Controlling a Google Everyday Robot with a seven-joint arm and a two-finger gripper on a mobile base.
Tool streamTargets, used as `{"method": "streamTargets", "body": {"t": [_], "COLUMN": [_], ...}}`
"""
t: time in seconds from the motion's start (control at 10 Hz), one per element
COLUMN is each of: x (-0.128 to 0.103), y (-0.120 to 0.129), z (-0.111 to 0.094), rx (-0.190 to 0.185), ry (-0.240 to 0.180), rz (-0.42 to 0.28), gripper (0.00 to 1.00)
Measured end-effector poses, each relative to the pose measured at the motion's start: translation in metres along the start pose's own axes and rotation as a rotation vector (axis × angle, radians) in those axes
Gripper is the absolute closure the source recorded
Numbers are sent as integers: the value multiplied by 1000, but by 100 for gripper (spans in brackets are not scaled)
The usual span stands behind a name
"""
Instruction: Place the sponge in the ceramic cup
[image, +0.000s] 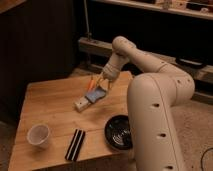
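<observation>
Pinching the sponge (95, 94) in my gripper (101, 86), fingers closed on it, I hovered just above the white bottle (81, 104), well apart from the cup (38, 135) on the table (50, 102).

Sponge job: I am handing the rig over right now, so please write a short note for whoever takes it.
The tool is shut on the sponge, at the back middle of the table, right by the white bottle.
The ceramic cup stands upright near the front left corner, well apart from the sponge, with nothing seen inside.
Done: sponge gripped; whether it is clear of the bottle I cannot tell.
Left: carry the sponge to the cup, lower it in, release.
</observation>
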Motion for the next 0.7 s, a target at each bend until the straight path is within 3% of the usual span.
{"method": "streamTargets", "body": {"t": [0.3,0.4,0.5,0.7], "x": [-28,-57,-76,-102], "y": [-1,-7,-12,-33], "z": [5,9,9,13], "rx": [126,188,224,256], "ry": [-5,-27,-48,-111], "rz": [38,31,24,-15], "gripper": [100,100,100,100]}}
